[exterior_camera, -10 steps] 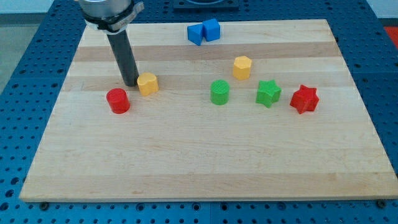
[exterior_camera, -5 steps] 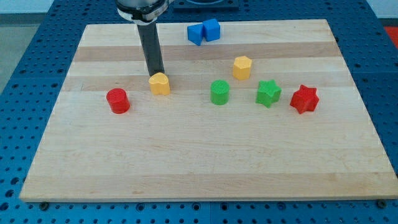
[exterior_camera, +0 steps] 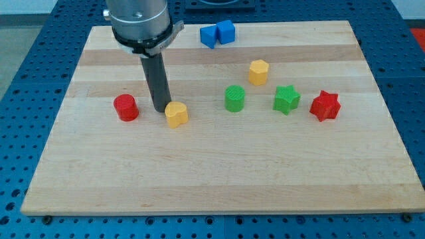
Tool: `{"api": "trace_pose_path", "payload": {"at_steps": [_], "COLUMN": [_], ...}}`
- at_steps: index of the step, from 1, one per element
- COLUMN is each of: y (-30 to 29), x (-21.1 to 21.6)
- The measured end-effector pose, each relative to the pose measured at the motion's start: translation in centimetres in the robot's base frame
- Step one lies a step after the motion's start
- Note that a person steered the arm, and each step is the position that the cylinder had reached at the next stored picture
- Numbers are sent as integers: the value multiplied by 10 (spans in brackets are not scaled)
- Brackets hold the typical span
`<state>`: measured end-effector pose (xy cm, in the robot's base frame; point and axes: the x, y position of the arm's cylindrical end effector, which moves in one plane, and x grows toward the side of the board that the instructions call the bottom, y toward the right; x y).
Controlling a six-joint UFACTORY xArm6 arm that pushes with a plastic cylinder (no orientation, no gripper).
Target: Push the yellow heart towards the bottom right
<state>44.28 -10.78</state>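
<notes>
The yellow heart (exterior_camera: 176,114) lies on the wooden board, left of centre. My tip (exterior_camera: 160,109) stands just to its upper left, touching or nearly touching its edge. The dark rod rises from there to the arm's head at the view's top.
A red cylinder (exterior_camera: 125,107) sits left of the tip. A green cylinder (exterior_camera: 234,98), a green star (exterior_camera: 286,99) and a red star (exterior_camera: 325,105) lie in a row to the right. A yellow hexagon (exterior_camera: 259,72) is above them. Two blue blocks (exterior_camera: 218,33) sit at the top edge.
The yellow heart has slid right and then down, from beside the red cylinder to lower on the board. My tip has followed it and is now at its upper left.
</notes>
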Motion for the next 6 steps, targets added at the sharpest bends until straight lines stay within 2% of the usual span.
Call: {"api": "trace_pose_path", "payload": {"at_steps": [2, 4, 6], "y": [42, 115, 157], "x": [31, 36, 51]}}
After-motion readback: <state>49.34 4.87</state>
